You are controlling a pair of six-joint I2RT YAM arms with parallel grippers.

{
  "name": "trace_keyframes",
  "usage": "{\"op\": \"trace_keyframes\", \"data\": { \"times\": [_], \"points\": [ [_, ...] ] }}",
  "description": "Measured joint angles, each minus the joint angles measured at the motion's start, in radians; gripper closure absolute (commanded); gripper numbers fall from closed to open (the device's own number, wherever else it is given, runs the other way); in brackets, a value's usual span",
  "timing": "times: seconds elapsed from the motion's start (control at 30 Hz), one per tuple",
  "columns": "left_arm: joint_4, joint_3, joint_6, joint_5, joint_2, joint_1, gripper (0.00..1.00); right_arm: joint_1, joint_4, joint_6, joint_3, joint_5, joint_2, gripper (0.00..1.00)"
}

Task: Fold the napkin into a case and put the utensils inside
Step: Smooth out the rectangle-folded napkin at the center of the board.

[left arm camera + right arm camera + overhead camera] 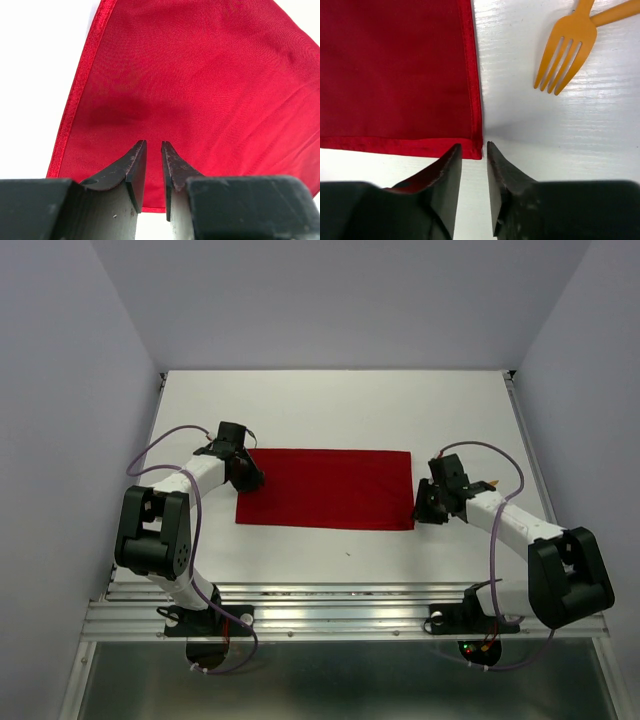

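Note:
The red napkin (325,488) lies flat on the white table as a wide rectangle. My left gripper (246,474) sits over its left edge. In the left wrist view the left gripper (153,143) shows a narrow gap, with only the napkin (200,75) and table behind it. My right gripper (425,508) is at the napkin's near right corner. In the right wrist view the right gripper (473,145) is open, with the napkin's corner (476,149) just past its tips and nothing between them. An orange fork (567,50) and a second orange handle (617,11) lie to the right. No case shows.
A bit of orange utensil (493,482) peeks out beside the right arm. The table's raised side rails (520,430) run along both sides. The arm bases and cables stand at the near edge (330,605).

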Motion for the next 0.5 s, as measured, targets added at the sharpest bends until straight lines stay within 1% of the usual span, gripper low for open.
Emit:
{"op": "trace_keyframes", "data": {
  "times": [0.07,0.13,0.17,0.23,0.27,0.33,0.37,0.5],
  "points": [
    [0.001,0.000,0.000,0.000,0.001,0.000,0.70,0.000,-0.008,0.003,0.000,0.020,-0.012,0.55],
    [0.003,0.000,0.000,0.000,0.006,0.000,0.70,0.000,-0.014,0.004,0.004,0.043,-0.029,0.57],
    [0.004,0.000,0.000,0.000,0.011,0.000,0.70,0.000,-0.018,0.003,0.009,0.052,-0.034,0.59],
    [0.006,0.000,0.000,0.000,0.021,0.000,0.70,0.000,-0.018,0.003,0.026,0.067,-0.039,0.71],
    [0.006,0.000,0.000,0.000,0.031,0.000,0.70,0.000,-0.017,0.003,0.029,0.069,-0.039,0.71],
    [0.008,0.000,0.000,-0.001,0.042,0.000,0.70,0.000,-0.010,0.005,0.035,0.063,-0.039,0.76],
    [0.009,0.000,0.000,-0.001,0.049,0.000,0.70,0.000,-0.002,0.007,0.037,0.055,-0.039,0.77],
    [0.013,0.000,-0.001,-0.002,0.069,0.000,0.70,0.016,0.045,0.014,0.037,0.005,-0.026,0.77]
  ]
}}
